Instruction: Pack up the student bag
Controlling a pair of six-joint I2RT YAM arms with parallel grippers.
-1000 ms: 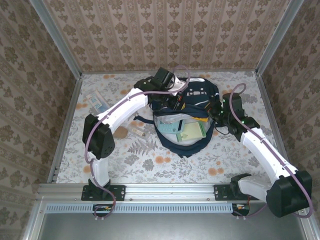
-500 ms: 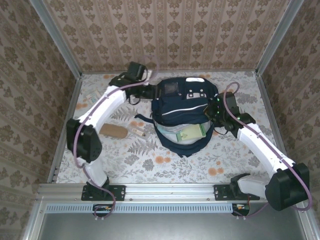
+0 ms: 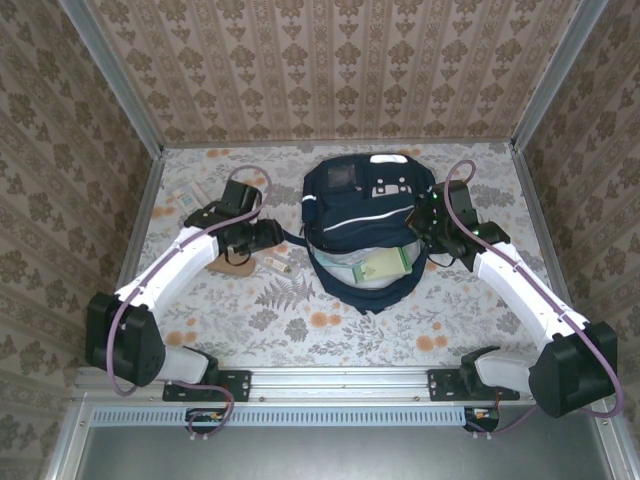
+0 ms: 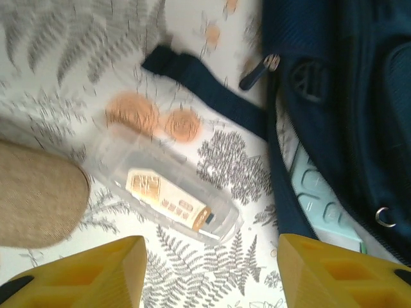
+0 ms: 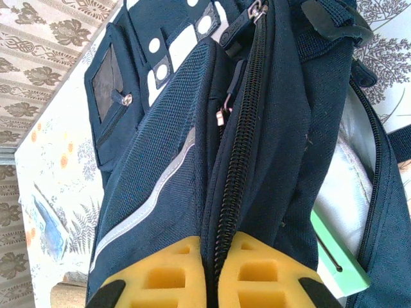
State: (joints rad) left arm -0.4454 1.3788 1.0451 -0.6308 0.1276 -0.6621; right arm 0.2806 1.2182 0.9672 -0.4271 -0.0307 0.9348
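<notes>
The student bag (image 3: 365, 215), dark navy with white stripes, lies at the middle back of the table with its mouth part open toward me. A green notebook (image 3: 385, 262) and pale items show inside. My right gripper (image 3: 425, 225) is shut on the bag's zipper edge (image 5: 237, 160) at its right side, yellow fingers (image 5: 160, 276) pinching the fabric. My left gripper (image 3: 268, 237) hangs open left of the bag. Its jaws (image 4: 209, 269) stand wide above a clear plastic case (image 4: 170, 199) with a beige label, holding nothing.
A tan pouch (image 3: 232, 266) lies beside the clear case (image 3: 278, 263), partly under the left arm. A loose bag strap (image 4: 205, 83) runs across the cloth. A small packet (image 3: 190, 200) sits at the far left. A pale green keypad item (image 4: 318, 199) peeks from the bag.
My left gripper let go of the bag's top, opened, and swung left and toward me over the clear case. The bag's flap dropped over part of the opening. The right gripper kept its hold.
</notes>
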